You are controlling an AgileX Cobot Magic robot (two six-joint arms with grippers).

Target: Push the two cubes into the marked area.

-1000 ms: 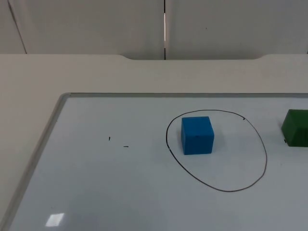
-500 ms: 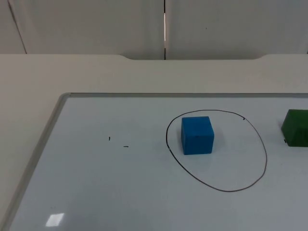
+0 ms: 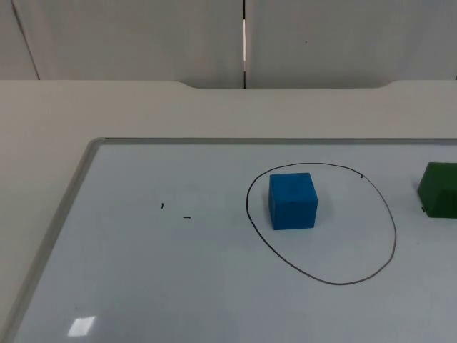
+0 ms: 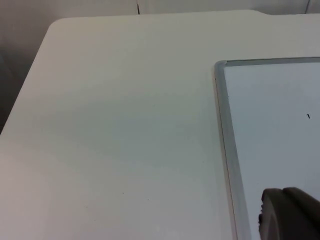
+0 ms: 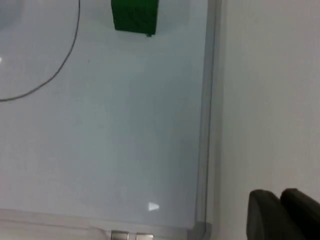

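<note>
A framed whiteboard (image 3: 178, 286) lies flat on the white table (image 3: 143, 107), which ends at the grey partition wall (image 3: 143, 36). On the board, the blue cube (image 3: 293, 201) sits inside the drawn ring (image 3: 395, 236) (its left part), the green cube (image 3: 438, 189) just outside it to the right. The left gripper (image 4: 289, 214) is over the board's left frame and the right gripper (image 5: 282, 212) off its right corner; I cannot tell either's opening.

1. Blue cube (image 3: 293, 201), plain.
2. Green cube (image 3: 438, 189), dark and plain.
3. Whiteboard (image 3: 178, 271): pale grey-white, silver frame, with a thin black drawn circle (image 3: 391, 221) and two tiny black marks (image 3: 175, 212) at left.
4. Table (image 3: 143, 111): off-white.
5. Partition wall (image 3: 128, 36): light grey.
</note>
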